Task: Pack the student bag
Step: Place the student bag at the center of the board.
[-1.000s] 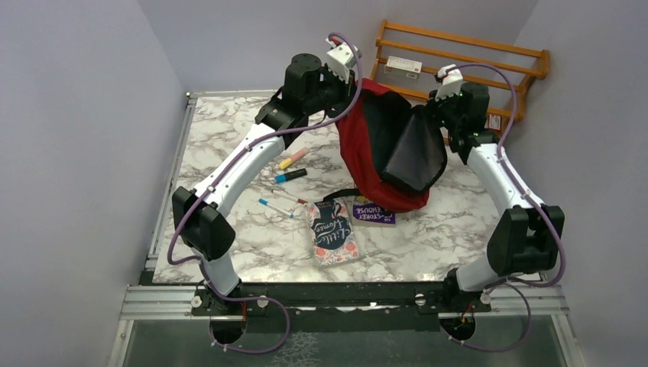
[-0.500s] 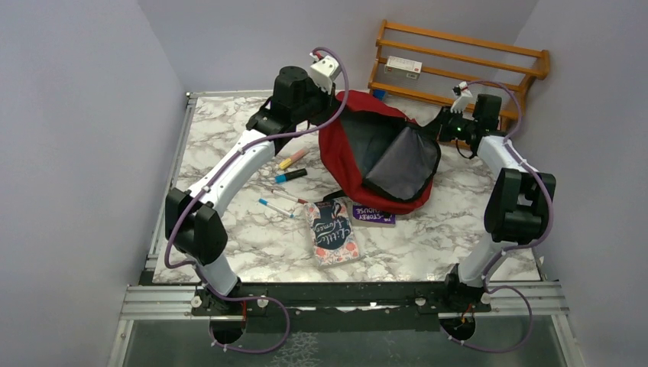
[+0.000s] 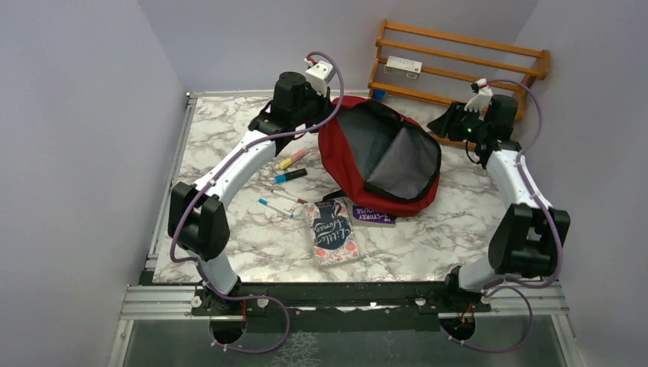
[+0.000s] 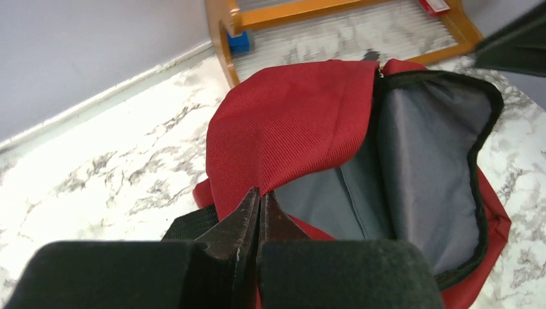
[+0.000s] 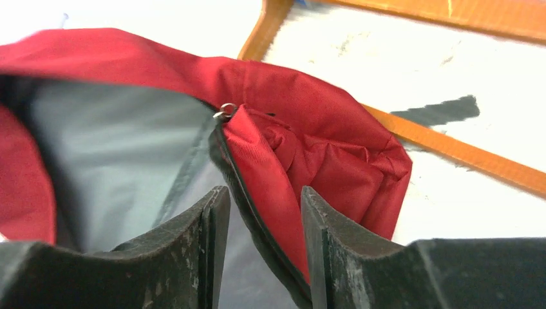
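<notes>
Your student bag (image 3: 336, 164) lies unzipped near the far edge of the table (image 3: 229, 153), grey lining showing and nothing visible inside. The left gripper (image 4: 259, 203) is closed, apparently pinching the bag's left rim. The right gripper (image 5: 264, 196) has its jaws apart astride the opposite rim, not clamping it. The floral book (image 3: 332, 229), purple book (image 3: 374, 215) and pens (image 3: 290, 176) lie outside on the marble — so the opening looks done and the packing is all ahead.

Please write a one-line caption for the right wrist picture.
Right gripper, jaws apart, straddles the zipper edge of the open student bag; wooden rack behind.
</notes>
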Robot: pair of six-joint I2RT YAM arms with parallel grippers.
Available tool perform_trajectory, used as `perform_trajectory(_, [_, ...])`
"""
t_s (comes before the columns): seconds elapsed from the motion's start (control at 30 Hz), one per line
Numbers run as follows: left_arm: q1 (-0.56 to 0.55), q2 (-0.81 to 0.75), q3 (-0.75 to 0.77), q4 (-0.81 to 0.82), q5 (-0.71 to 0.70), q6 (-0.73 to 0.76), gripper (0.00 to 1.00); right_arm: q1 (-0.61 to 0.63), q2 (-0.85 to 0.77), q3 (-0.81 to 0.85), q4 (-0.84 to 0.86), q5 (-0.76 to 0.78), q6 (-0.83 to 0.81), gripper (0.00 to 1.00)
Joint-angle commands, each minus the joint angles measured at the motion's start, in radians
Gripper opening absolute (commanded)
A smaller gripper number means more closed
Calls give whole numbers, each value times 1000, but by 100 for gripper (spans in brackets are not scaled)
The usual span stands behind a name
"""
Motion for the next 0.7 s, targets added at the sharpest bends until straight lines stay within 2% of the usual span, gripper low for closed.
perform_trajectory(0.0, [52, 61, -26, 45, -35, -99, 0, -4, -171, -69, 62, 71, 111, 51])
perform_trajectory(0.23, [87, 121, -53, 75, 80, -150, 0, 4, -342, -176, 22, 123, 207, 53])
perform_trajectory(0.4, [91, 164, -52, 63, 86, -155, 12, 79, -408, -231, -5, 111, 226, 50])
perform_trajectory(0.67, [103, 184, -54, 34, 38, -163, 42, 334, -429, -359, 23, 222, 268, 49])
